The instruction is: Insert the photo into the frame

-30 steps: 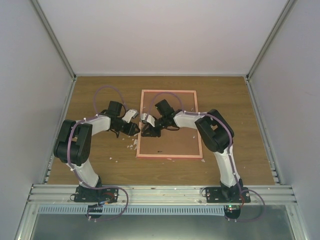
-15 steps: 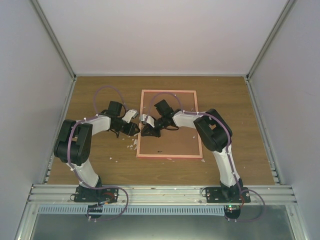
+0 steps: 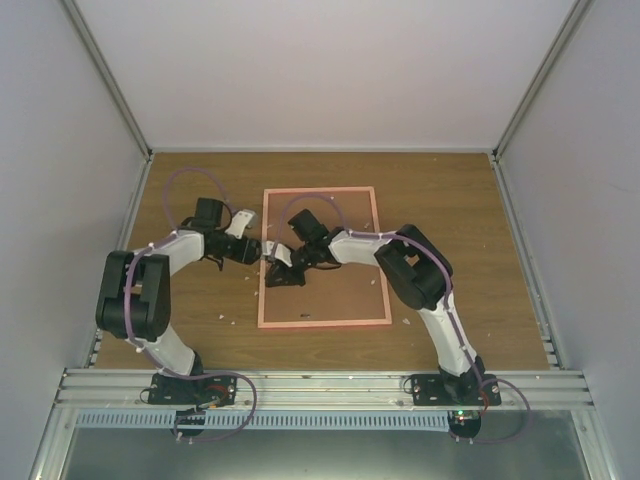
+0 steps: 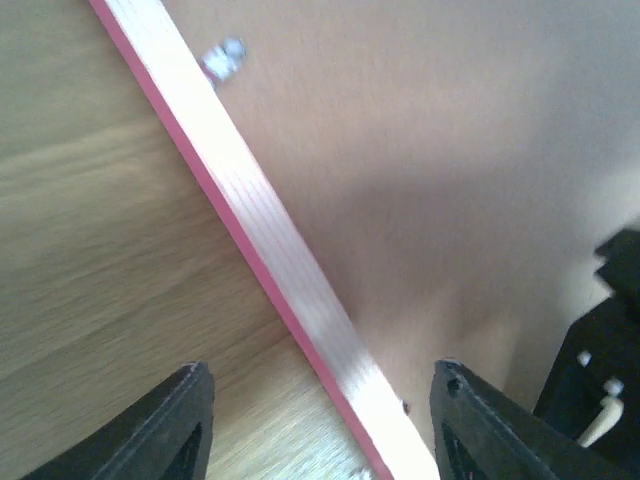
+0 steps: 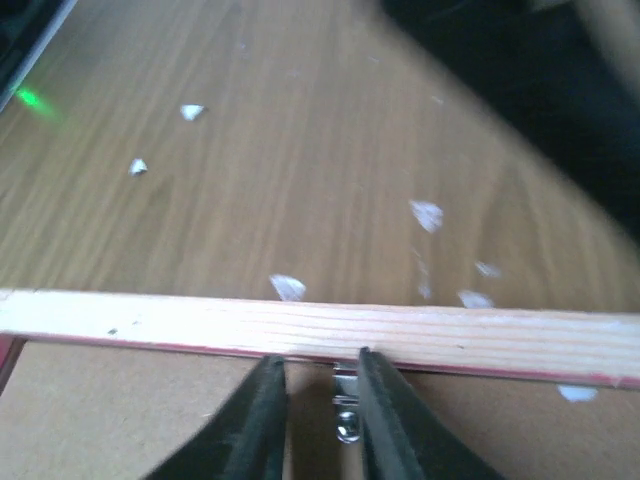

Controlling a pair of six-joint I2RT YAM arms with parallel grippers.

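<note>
The pink frame [image 3: 320, 190] lies face down on the wooden table with the plain brown backing board [image 3: 340, 290] inside it. The photo is hidden. My left gripper [image 3: 255, 252] is open and hovers over the frame's left rail [image 4: 260, 230], one finger on each side of it, touching nothing. My right gripper [image 3: 272, 268] is inside the frame at the same rail [image 5: 450, 335]. Its fingers are only narrowly apart, their tips against the rail's inner edge. A small metal clip [image 5: 346, 400] sits between them, beside the right finger.
Small white scraps lie on the table left of the frame [image 5: 287, 287] and near its front corner [image 3: 222, 320]. White enclosure walls ring the table. The aluminium rail with the arm bases [image 3: 320, 385] runs along the near edge.
The frame has slid to the left on the table. Both grippers have moved left with it, and the left arm has pulled back toward the left side.
</note>
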